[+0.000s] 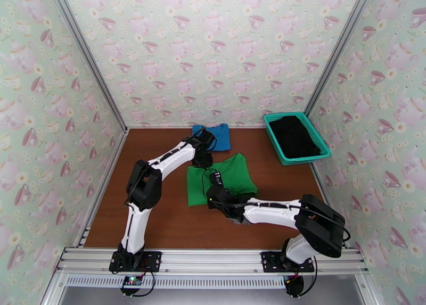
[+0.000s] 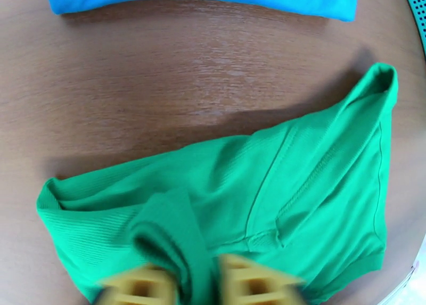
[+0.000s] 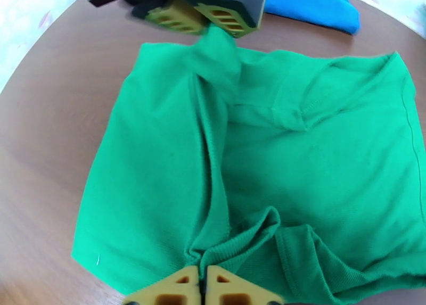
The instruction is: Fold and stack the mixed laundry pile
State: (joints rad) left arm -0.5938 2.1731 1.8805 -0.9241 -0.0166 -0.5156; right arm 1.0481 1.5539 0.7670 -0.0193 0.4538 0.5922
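Note:
The green shirt (image 1: 229, 178) lies half folded and rumpled in the middle of the brown table. My left gripper (image 2: 197, 286) is at the shirt's far edge, closed, its yellow pads holding a raised ridge of green cloth between them. In the right wrist view that left gripper (image 3: 205, 17) hangs over the shirt's (image 3: 298, 167) far edge. My right gripper (image 3: 203, 289) is at the near edge, shut on a gathered pinch of green fabric. The blue shirt (image 1: 213, 135) lies folded at the back. The black garment (image 1: 293, 135) sits in the basket.
A teal lattice basket (image 1: 275, 141) stands at the back right by the wall. Patterned walls close in the table (image 1: 160, 221) on three sides. Bare brown wood lies left of and in front of the green shirt.

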